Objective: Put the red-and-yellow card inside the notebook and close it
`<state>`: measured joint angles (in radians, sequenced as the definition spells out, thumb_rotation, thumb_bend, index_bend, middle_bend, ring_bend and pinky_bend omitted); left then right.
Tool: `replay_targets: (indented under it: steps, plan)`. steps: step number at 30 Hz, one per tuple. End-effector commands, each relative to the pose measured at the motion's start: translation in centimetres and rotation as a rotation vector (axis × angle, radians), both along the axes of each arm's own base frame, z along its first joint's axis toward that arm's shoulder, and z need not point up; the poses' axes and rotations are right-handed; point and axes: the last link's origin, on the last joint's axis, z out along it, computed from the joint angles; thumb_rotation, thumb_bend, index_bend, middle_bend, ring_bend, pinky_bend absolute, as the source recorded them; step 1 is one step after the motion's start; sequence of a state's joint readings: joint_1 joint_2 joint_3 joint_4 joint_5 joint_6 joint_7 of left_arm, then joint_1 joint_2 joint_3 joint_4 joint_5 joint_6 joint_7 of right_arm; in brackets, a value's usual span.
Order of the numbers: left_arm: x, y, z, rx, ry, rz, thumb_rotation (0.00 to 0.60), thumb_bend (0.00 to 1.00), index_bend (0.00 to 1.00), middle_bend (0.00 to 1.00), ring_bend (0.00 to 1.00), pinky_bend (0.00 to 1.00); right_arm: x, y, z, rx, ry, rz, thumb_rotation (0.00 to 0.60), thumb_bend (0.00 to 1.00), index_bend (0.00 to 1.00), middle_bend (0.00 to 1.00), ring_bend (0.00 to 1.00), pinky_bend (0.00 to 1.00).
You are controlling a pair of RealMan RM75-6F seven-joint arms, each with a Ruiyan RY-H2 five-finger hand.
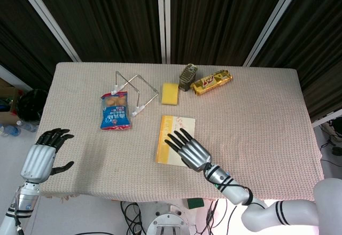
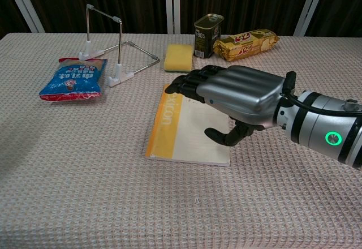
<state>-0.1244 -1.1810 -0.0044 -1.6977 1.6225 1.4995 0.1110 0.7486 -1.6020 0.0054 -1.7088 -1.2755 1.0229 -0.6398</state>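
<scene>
Hands, two, both spread: right hand [image 2: 240, 93] above one closed notebook [image 2: 186, 127].

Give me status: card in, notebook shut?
Looks done: the notebook lies closed, cover up, and no card shows in either view, so it is presumably inside. In hand: nothing; the right hand is spread above the cover, the left hand open off the table's edge. Left: at most pulling the right hand away.
</scene>
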Motion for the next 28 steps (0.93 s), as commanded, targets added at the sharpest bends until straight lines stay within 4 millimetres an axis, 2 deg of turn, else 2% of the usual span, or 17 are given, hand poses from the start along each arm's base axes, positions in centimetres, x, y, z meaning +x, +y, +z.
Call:
replay_targets:
  steps: [1,5,9,14,18,20,22,24,28]
  plan:
    - [0.1,0.1,0.1,0.003,0.002,-0.006,0.600,0.04,0.28,0.21,0.16,0.20,-0.5,-0.2,1.0,0.009,-0.018,-0.006,0.600,0.45,0.00,0.00,0.00,0.00]
    - [0.1,0.3,0.4,0.012,0.006,-0.005,0.600,0.04,0.28,0.21,0.16,0.20,-1.8,-1.1,3.6,-0.059,-0.044,-0.024,0.600,0.45,0.00,0.00,0.00,0.00]
    - [-0.2,0.6,0.6,0.036,0.017,0.004,0.600,0.04,0.28,0.21,0.17,0.20,-4.7,-2.1,7.7,-0.191,-0.067,-0.091,0.600,0.45,0.00,0.00,0.00,0.00]
    - [-0.7,1.0,0.8,0.061,0.024,0.019,0.600,0.04,0.28,0.21,0.18,0.20,-9.1,-2.0,12.7,-0.293,-0.167,-0.224,0.600,0.43,0.00,0.00,0.00,0.00]
    - [-1.0,1.2,1.1,0.076,0.043,0.030,0.600,0.04,0.28,0.21,0.18,0.20,-13.1,-0.5,15.9,-0.365,-0.180,-0.304,0.600,0.38,0.00,0.00,0.00,0.00]
    - [-1.4,1.1,1.3,0.092,0.053,0.043,0.600,0.04,0.28,0.21,0.18,0.20,-15.1,0.8,17.2,-0.399,-0.178,-0.356,0.600,0.30,0.00,0.00,0.00,0.00]
    - [-1.7,1.0,1.4,0.103,0.060,0.062,0.600,0.04,0.28,0.21,0.18,0.19,-16.7,1.9,18.1,-0.429,-0.181,-0.401,0.600,0.26,0.00,0.00,0.00,0.00]
    - [-2.1,0.6,1.6,0.109,0.062,0.086,0.600,0.04,0.28,0.21,0.18,0.19,-18.3,3.3,18.9,-0.456,-0.192,-0.446,0.600,0.25,0.00,0.00,0.00,0.00]
    - [-2.7,-0.5,1.7,0.114,0.060,0.121,0.600,0.04,0.28,0.21,0.18,0.19,-20.3,5.4,19.6,-0.472,-0.226,-0.504,0.600,0.26,0.00,0.00,0.00,0.00]
